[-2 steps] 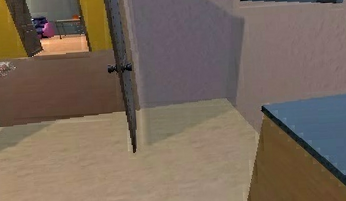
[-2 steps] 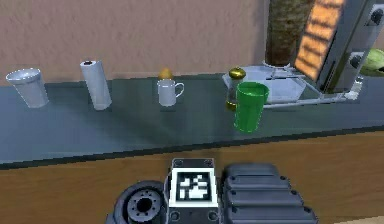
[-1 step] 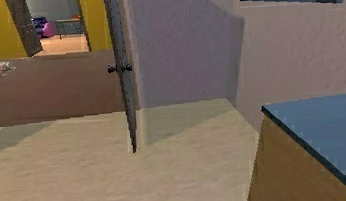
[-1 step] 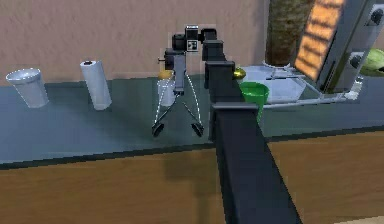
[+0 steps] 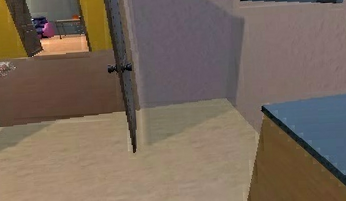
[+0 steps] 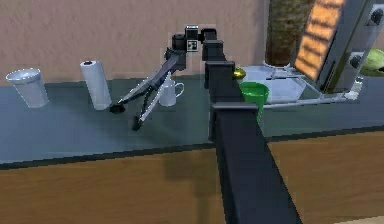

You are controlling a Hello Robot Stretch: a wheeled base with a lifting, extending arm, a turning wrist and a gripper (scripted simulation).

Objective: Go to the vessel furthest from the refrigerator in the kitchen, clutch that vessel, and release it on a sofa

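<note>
In the arm side view my dark arm point(image 6: 232, 120) reaches out over a dark countertop point(image 6: 60, 135). My gripper point(image 6: 125, 115) points down and to the view's left, its thin fingers point(image 6: 150, 92) slanting over the counter. A white mug point(image 6: 173, 93) stands right behind the fingers, so I cannot tell whether the gripper holds anything. A pale bucket-shaped vessel point(image 6: 27, 87) stands at the counter's far left. A green bowl-like vessel point(image 6: 255, 93) sits just right of the arm.
A paper towel roll point(image 6: 96, 84) stands near the fingertips. A sink point(image 6: 292, 86) lies at the arm side view's right. In the forward view an open door point(image 5: 121, 67) stands ahead, a counter corner point(image 5: 318, 130) at the lower right, and bare floor point(image 5: 95, 168) between.
</note>
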